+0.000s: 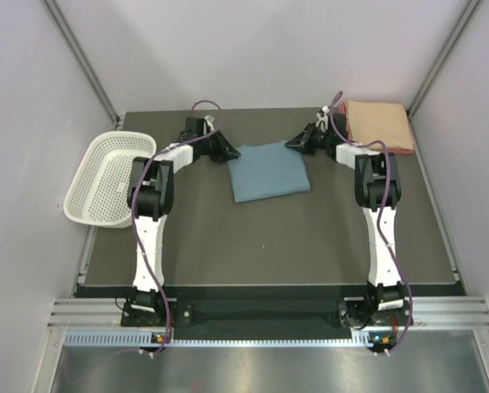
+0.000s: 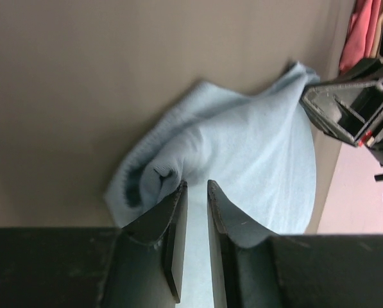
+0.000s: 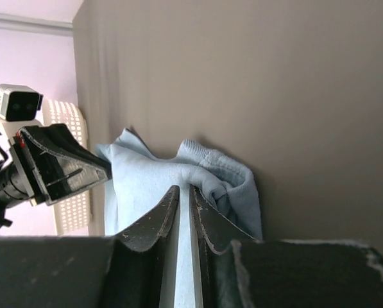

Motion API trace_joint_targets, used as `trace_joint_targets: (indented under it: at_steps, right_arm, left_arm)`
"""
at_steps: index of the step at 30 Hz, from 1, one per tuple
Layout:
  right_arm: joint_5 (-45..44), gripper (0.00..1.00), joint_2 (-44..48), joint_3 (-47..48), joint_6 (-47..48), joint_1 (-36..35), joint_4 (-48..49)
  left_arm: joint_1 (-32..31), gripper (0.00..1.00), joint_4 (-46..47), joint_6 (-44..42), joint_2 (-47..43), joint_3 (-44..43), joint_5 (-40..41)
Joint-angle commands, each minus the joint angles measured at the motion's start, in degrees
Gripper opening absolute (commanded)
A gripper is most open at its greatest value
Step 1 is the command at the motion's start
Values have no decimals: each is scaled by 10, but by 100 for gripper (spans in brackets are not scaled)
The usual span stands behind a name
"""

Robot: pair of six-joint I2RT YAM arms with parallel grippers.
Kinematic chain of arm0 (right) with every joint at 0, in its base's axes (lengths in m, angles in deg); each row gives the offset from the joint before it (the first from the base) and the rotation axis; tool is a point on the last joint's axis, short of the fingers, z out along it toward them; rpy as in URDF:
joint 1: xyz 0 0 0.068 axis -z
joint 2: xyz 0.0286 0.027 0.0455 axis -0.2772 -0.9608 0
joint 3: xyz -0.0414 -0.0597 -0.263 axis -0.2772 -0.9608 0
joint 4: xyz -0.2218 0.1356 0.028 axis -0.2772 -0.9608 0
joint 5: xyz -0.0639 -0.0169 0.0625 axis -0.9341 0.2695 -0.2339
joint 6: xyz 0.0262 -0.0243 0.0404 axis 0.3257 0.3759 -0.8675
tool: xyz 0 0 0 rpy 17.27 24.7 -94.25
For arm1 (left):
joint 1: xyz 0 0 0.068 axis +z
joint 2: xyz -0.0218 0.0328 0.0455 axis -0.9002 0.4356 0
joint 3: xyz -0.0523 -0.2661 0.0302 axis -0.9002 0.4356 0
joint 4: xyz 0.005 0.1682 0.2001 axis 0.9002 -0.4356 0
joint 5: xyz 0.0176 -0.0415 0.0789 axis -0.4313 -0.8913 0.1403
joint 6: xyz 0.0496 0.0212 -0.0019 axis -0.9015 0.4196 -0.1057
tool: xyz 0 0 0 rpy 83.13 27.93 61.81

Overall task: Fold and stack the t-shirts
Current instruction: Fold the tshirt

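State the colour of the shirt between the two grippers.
Light blue-grey; the shirt shows best in the top view.

Built of white links and black joints, left arm [image 1: 148,246] and right arm [image 1: 382,237] alike; strung with purple cables [image 1: 201,105]; left gripper [image 2: 195,183] and right gripper [image 3: 183,188] black, tapered, edges scuffed pale.

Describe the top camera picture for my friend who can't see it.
The left gripper and right gripper hold the far corners of a blue t-shirt on a dark table. A white basket sits left; peach shirts lie far right.
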Motion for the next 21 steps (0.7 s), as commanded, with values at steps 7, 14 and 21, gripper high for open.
trace_joint_targets:
  at_steps: [7, 14, 21]
  right_arm:
    - [-88, 18, -41, 10, -41, 18, 60]
    - [-132, 23, -67, 48, -74, 19, 71]
    - [-146, 23, -91, 77, -102, 19, 87]
  left_arm:
    - [30, 24, 39, -43, 35, -29, 72]
    - [30, 24, 20, -59, 64, -65, 90]
    - [34, 24, 3, -73, 78, -93, 101]
